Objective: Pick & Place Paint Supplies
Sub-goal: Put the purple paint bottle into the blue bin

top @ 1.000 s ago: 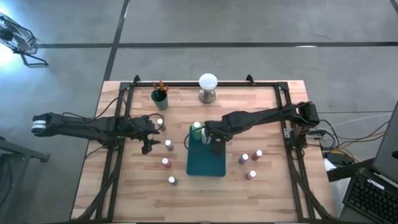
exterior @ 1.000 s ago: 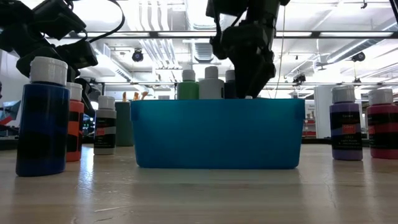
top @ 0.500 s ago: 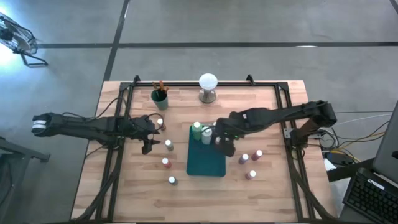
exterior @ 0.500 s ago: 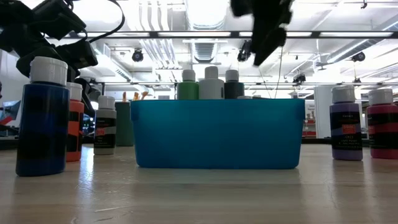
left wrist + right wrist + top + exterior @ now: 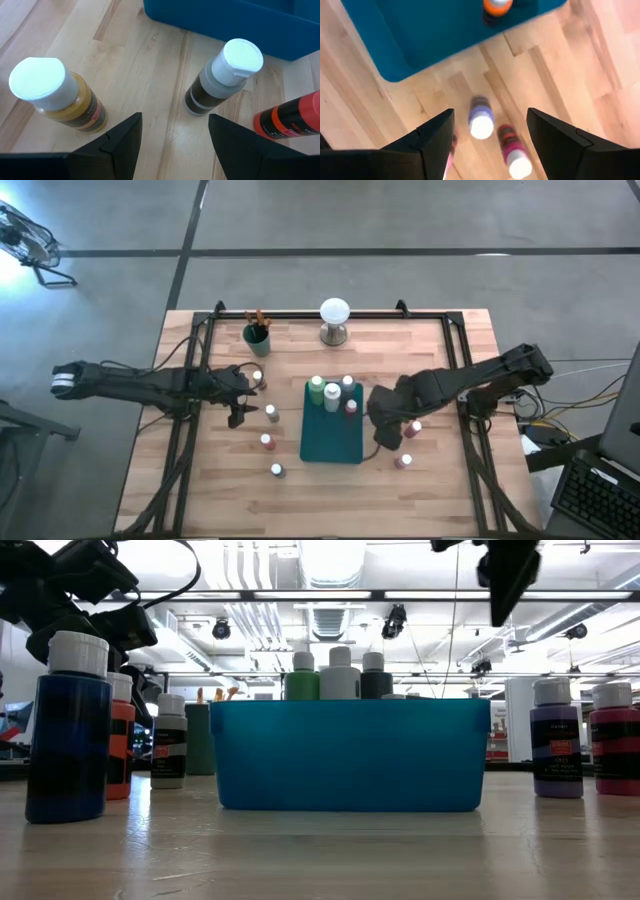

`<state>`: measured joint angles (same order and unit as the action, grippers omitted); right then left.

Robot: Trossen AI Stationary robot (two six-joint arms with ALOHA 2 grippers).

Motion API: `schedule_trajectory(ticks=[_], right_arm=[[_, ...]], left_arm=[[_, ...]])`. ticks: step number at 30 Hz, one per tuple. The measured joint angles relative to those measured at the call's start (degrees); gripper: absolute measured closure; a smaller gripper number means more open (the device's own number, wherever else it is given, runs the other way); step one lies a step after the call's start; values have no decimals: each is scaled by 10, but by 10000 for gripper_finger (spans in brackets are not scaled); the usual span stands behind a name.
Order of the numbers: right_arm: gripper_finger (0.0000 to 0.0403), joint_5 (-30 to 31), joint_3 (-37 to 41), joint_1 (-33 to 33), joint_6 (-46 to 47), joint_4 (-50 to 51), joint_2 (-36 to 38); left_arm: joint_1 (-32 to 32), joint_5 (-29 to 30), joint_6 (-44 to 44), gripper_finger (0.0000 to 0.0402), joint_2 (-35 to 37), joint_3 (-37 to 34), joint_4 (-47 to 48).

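Note:
A teal tray (image 5: 330, 442) lies mid-table with several white-capped bottles standing at its far end, among them a green one (image 5: 316, 388) and a grey one (image 5: 332, 396). My right gripper (image 5: 384, 434) hangs open, high above the table just right of the tray, pointing down over a purple bottle (image 5: 481, 120) and a red bottle (image 5: 513, 152) that stand on the wood. My left gripper (image 5: 240, 396) is open and low, left of the tray, between a yellow-brown bottle (image 5: 56, 98) and a dark bottle (image 5: 222, 76). A green cup of brushes (image 5: 257, 336) stands at the far left.
A white ball on a metal base (image 5: 334, 321) stands at the far edge. Loose bottles stand left of the tray (image 5: 267, 442) and near its right side (image 5: 403, 461). A black frame (image 5: 460, 350) borders the table. Bare wood lies along the near edge.
My right gripper has risen out of the tray's far end and gone toward the table's right and near edges, and is still moving above the loose bottles right of the tray. A dark bottle that it stood over stays upright in the tray.

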<state>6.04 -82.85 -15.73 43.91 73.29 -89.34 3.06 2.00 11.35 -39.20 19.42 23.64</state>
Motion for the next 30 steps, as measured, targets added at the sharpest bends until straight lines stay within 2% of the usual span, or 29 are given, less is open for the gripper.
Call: schedule_trajectory(ticks=[8,15,21,30], right_arm=[[146,4,34,-49,81,0,0],[129,-8,90,-60,110,-35,1],[143,-12,117,-52,112,-46,20],[150,-14,190,-53,128,-124,63]], left_arm=[[0,0,0,167,0,0,0],[0,0,0,167,0,0,0],[0,0,0,167,0,0,0],[0,0,0,167,0,0,0]])
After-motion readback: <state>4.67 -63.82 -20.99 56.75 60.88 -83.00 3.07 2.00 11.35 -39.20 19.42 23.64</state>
